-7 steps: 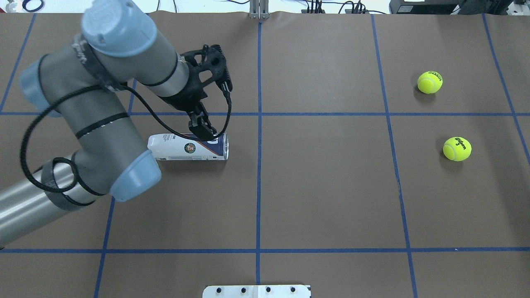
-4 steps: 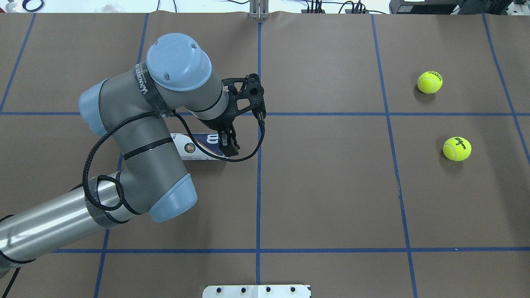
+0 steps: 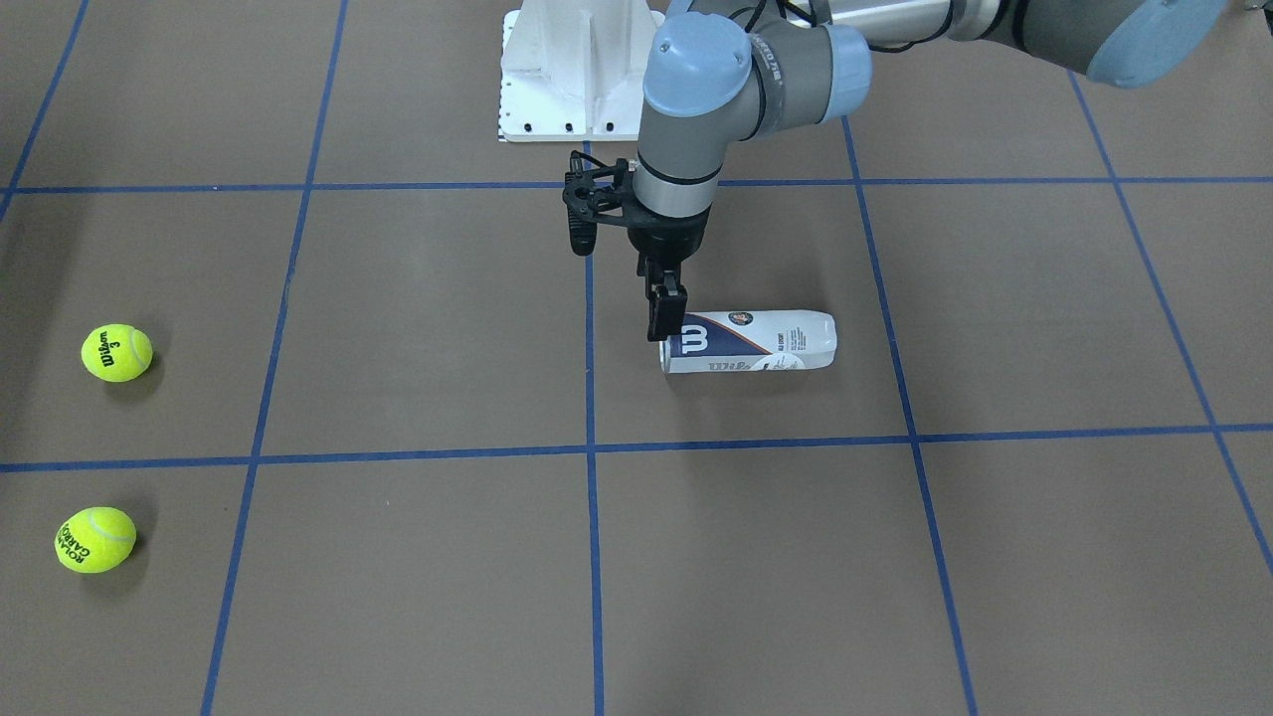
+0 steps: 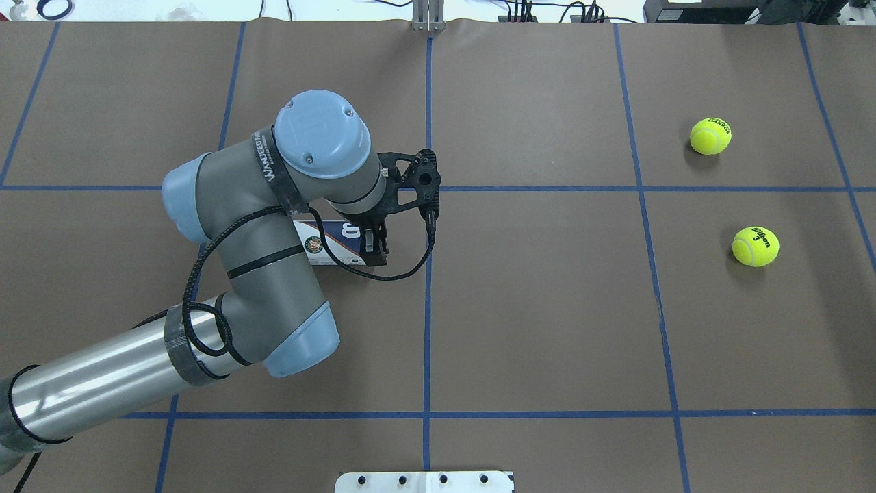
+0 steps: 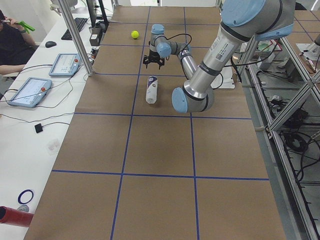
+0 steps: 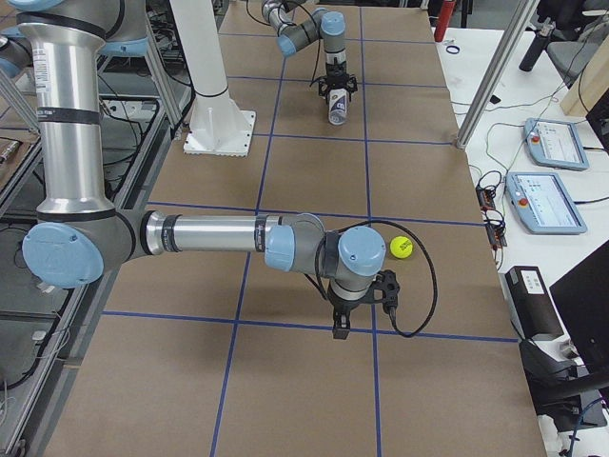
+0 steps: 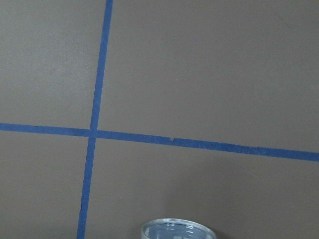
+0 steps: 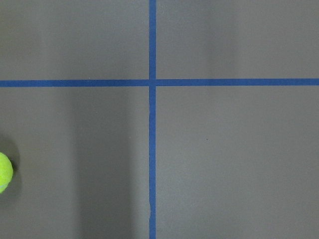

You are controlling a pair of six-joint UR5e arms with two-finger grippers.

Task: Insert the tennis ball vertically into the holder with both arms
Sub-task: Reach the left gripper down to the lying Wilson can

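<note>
The holder (image 3: 756, 343) lies on its side on the brown table, its clear-lidded end towards the table's middle; it also shows in the overhead view (image 4: 328, 244). My left gripper (image 3: 666, 316) points down at that lidded end, fingers wide open, still above the rim; it does not pinch it. The left wrist view shows only the rim (image 7: 177, 230). Two yellow tennis balls (image 4: 710, 135) (image 4: 755, 246) lie far to the right. My right gripper (image 6: 340, 324) hangs above the table near one ball (image 6: 402, 247); I cannot tell if it is open or shut.
The white pedestal base (image 3: 577, 80) stands at the robot's edge of the table. Blue tape lines cross the brown table cover (image 4: 547, 308). Tablets and cables lie on a side table (image 6: 547, 190) beyond the far edge.
My left arm has swung right and forward. Its gripper has moved from over the holder's side to the holder's lidded end. The holder and the balls have not moved.
</note>
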